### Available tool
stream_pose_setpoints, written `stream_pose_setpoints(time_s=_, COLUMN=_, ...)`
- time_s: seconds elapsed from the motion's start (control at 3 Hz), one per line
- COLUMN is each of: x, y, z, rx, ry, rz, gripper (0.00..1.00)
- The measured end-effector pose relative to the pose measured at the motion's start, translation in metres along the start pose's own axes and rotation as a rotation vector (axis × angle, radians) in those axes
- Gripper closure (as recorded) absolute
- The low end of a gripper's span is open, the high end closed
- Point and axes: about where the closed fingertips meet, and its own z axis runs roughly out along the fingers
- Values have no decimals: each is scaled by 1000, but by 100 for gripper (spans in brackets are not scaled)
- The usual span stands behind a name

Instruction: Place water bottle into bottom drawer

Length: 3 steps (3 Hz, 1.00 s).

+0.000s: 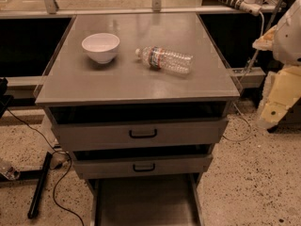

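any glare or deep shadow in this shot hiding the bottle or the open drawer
Camera view: warm, dim light; a sheen on the cabinet top behind the water bottle, which shows plainly; black shadow fills the gaps above the upper drawers; the bottom drawer floor is evenly lit; the gripper hangs pale at the right edge.

Dim, warm-tinted, with a soft sheen across the cabinet top (141, 81), deep shadow in the gaps above the upper drawers (141, 133), and the gripper (275, 108) at the right edge lit pale yellow.

Cabinet top (141, 84), white bowl (100, 47), water bottle (165, 59), tool (273, 108) off right
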Motion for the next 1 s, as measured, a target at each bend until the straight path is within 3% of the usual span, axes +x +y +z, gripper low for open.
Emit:
stream_pose_setpoints(time_s=0.33, x=0, y=0, z=0, rx=0, ry=0, rz=0, gripper=0)
stream_pose_setpoints(time_s=0.67, x=-11, y=-2, z=1, rx=10, ry=-23, rz=-39, gripper=0)
stream_pose_setpoints(time_s=1.0, x=-37, y=-8, z=8, rx=39, ry=-83, rz=-124, gripper=0)
